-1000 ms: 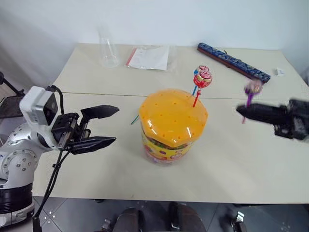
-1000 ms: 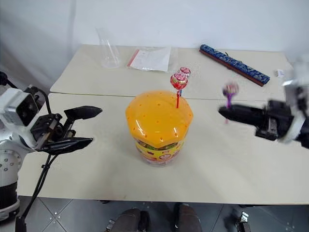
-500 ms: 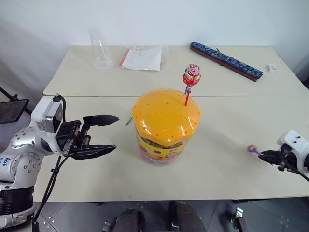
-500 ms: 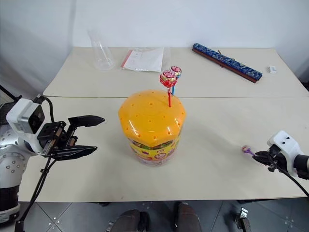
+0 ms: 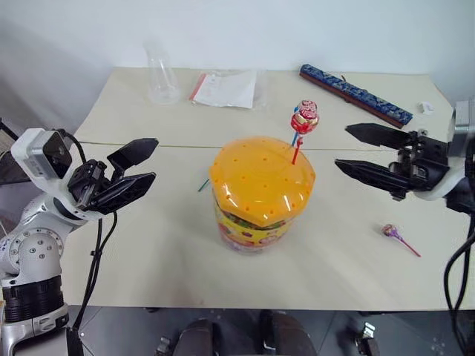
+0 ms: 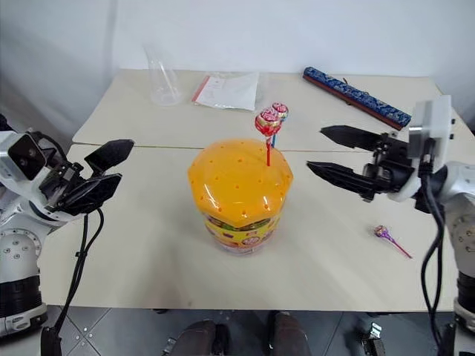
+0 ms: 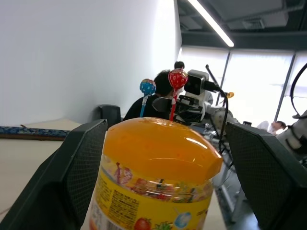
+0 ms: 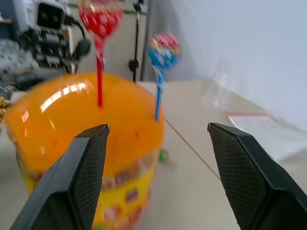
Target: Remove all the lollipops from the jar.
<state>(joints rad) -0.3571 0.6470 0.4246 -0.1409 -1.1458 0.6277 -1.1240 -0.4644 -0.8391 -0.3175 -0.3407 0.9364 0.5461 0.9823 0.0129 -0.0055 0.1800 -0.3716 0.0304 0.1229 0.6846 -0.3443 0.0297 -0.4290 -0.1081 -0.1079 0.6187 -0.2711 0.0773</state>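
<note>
Step in hand, by the look of it: taking the next lollipop off the jar [image 5: 261, 194] with the right gripper [image 5: 361, 150]. Best done level, jaws straddling a single stick just under the candy head, closing gently, then lifting straight up so the stick slides out of its hole without tipping the jar. Worth choosing the red lollipop [image 5: 307, 121] first, nearest the fingertips; the pink-blue lollipop [image 8: 163, 47] just beyond it and easy to snag by mistake.

Right gripper part open and empty, pointing at the jar's lid, both sticks just ahead of its tips and slightly above its line. Left gripper [image 5: 145, 163] wide open, holding nothing, jar straight ahead between its spread fingers yet apart from them.

Purple lollipop [image 5: 391, 232] flat on the bench [image 5: 163, 245], below and just behind the right gripper. Green stick [image 5: 205, 184] on the bench beside the jar, ahead of the left gripper.
</note>
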